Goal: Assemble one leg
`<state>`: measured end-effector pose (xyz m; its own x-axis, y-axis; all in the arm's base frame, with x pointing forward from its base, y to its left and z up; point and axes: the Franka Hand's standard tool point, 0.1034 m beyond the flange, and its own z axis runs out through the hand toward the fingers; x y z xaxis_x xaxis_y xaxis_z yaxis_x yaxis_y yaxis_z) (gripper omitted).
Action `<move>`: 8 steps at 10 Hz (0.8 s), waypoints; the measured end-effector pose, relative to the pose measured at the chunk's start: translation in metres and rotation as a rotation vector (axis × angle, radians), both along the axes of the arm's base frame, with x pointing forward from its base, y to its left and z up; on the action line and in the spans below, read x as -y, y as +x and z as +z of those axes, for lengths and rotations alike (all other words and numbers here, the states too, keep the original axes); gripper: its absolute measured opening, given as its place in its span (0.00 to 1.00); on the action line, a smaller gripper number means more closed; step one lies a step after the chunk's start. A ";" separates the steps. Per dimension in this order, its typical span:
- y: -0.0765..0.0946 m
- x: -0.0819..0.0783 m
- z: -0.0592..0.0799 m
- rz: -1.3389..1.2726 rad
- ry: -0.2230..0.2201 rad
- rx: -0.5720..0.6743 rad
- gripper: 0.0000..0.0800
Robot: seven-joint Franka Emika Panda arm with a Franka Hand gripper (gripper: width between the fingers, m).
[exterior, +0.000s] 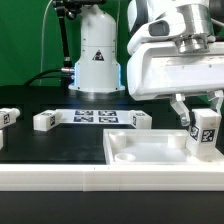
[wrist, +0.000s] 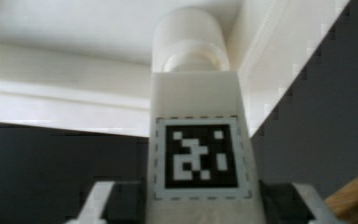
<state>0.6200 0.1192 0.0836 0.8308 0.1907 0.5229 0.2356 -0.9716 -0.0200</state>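
Black table (exterior: 60, 140), green backdrop (exterior: 25, 40); tool (exterior: 204, 120) grips leg (exterior: 207, 136).

A green backdrop (exterior: 25, 40) fills the far side at the exterior view's left. The table (exterior: 60, 145) is matte black; the marker board (exterior: 95, 117) lies flat toward its far part. A white bar (exterior: 50, 178) runs along its near edge. Light is even.

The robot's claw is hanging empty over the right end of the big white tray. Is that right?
Not empty. The claw is shut on a small white block with a black-and-white tag, held upright; the wrist view shows it between the fingers. The rest holds: it hangs over the right end of the tray in the exterior view.
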 end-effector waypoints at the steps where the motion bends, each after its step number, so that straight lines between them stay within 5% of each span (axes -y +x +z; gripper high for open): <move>1: 0.000 0.000 0.000 0.000 0.000 0.000 0.36; 3: 0.000 0.000 0.000 0.000 0.000 0.000 0.72; 8: 0.000 0.000 0.000 0.000 0.000 -0.001 0.81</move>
<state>0.6198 0.1191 0.0832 0.8311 0.1907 0.5224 0.2356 -0.9716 -0.0200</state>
